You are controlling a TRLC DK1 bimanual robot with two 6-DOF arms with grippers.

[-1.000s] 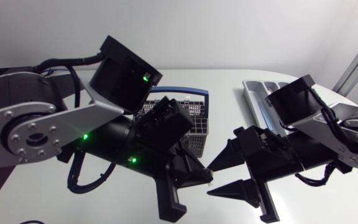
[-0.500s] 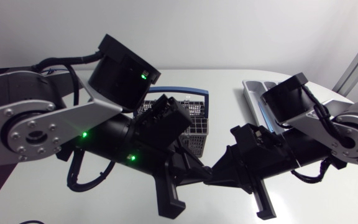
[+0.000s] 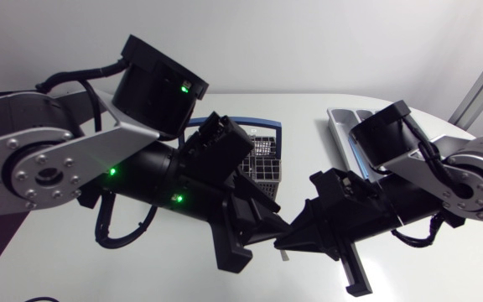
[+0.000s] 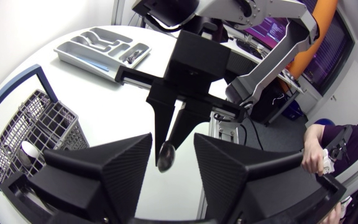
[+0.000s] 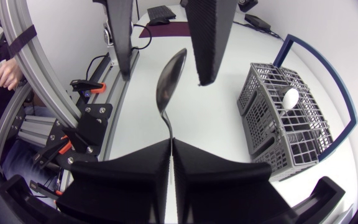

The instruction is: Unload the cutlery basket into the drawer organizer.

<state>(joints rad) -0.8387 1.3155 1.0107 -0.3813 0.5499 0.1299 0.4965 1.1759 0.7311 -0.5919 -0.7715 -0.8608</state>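
A metal spoon (image 5: 168,84) hangs above the table between my two grippers. My right gripper (image 5: 171,142) is shut on its handle, and the bowl points ahead. My left gripper (image 4: 171,140) faces it tip to tip and stands open; the spoon's bowl (image 4: 164,155) lies in the gap between its fingers (image 4: 120,158). In the head view both grippers meet low in the middle, left gripper (image 3: 257,239) and right gripper (image 3: 290,239). The grey wire cutlery basket (image 3: 265,168) with a blue handle stands behind them. The grey drawer organizer (image 3: 346,126) lies at the back right.
A pale rounded piece of cutlery (image 5: 289,98) stands in the basket (image 5: 284,124). Some cutlery lies in the organizer's (image 4: 101,46) compartments. White table surface shows between the basket and the organizer and toward the front.
My right gripper has shut on the spoon's handle. My left gripper, shut on the spoon before, has opened. The left arm has shifted slightly to the left.
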